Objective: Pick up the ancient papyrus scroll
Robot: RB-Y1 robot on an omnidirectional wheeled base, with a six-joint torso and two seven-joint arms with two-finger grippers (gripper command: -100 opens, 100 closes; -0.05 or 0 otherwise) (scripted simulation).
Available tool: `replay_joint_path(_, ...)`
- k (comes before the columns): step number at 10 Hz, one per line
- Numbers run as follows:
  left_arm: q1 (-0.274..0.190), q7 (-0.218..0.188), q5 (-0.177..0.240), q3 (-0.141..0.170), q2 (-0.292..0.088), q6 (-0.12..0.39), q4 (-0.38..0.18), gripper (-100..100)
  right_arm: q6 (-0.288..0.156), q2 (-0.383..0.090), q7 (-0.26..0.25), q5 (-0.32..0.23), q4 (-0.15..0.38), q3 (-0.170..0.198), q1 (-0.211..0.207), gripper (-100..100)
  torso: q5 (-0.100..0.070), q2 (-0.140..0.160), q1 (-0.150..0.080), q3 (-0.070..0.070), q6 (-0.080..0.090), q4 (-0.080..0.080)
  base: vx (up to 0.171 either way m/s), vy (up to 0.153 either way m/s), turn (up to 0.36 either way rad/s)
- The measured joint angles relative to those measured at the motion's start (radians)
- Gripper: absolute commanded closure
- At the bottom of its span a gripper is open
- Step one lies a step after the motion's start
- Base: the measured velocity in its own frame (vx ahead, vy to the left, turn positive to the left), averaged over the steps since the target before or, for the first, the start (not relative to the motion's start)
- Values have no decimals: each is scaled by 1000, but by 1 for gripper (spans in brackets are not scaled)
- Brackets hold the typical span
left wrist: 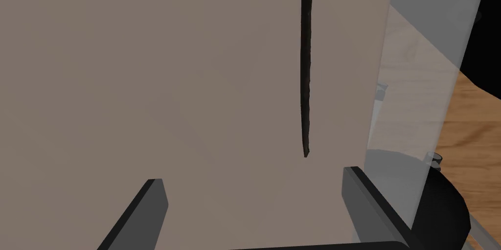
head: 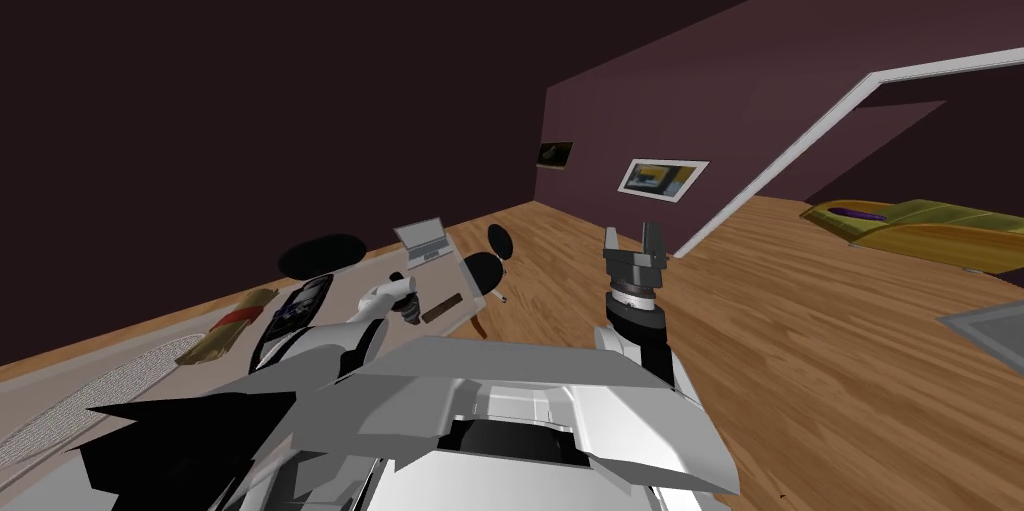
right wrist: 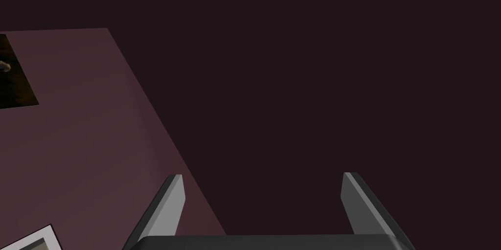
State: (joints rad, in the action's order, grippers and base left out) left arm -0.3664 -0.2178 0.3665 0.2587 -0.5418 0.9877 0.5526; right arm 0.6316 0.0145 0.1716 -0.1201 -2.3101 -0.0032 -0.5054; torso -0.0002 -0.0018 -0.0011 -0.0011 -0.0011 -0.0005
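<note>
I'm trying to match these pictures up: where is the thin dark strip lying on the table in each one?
Head view: the dark strip lies near the table's edge, beside the left gripper.
Left wrist view: the dark strip runs as a thin line ahead of the open left gripper.
Right wrist view: the right gripper points at a dark wall, away from the table.
Shared landmark: the table's beige top.

A pale brown surface [head: 445, 280] carried an open laptop [head: 425, 240] at its far end, a thin dark strip [head: 441, 308] near its edge, a black oval disc [head: 320, 253] and a flat dark gadget [head: 295, 310] (its kind could not be told). A grey woven mat [head: 100, 390] lay on it too. A black chair [head: 483, 272] stood just beside the surface on the wooden floor [head: 800, 335]. A white-framed picture [head: 662, 178] hung on the purple wall. A yellow-green couch [head: 930, 225] sat well apart.
</note>
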Motion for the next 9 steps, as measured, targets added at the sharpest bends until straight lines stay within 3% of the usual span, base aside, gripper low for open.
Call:
replay_joint_path(5, -40, -18, 5, -9, -13, 88, -99, -100, 0, 0, 0, 0, 0, 0, 0, 0, 0, -1, -1, -1, 0, 0, 27, -18, -43)
replay_joint_path(6, -39, -20, 5, -9, -13, 93, -99, 0, 0, 0, 0, 0, 0, 0, 0, 0, 0, 0, 0, 0, 0, 0, 0, 0, 0)
replay_joint_path(7, -39, -19, 5, -9, -13, 92, -99, -100, 0, 0, 0, 0, 0, 0, 0, 0, 0, 1, 0, 0, 0, 0, 15, 20, -51)
replay_joint_path(9, -10, -26, 3, -6, 2, 77, -81, -100, 0, 0, 0, 0, 0, 0, 0, 0, 1, 0, 3, 0, 0, 0, 15, 32, -19)
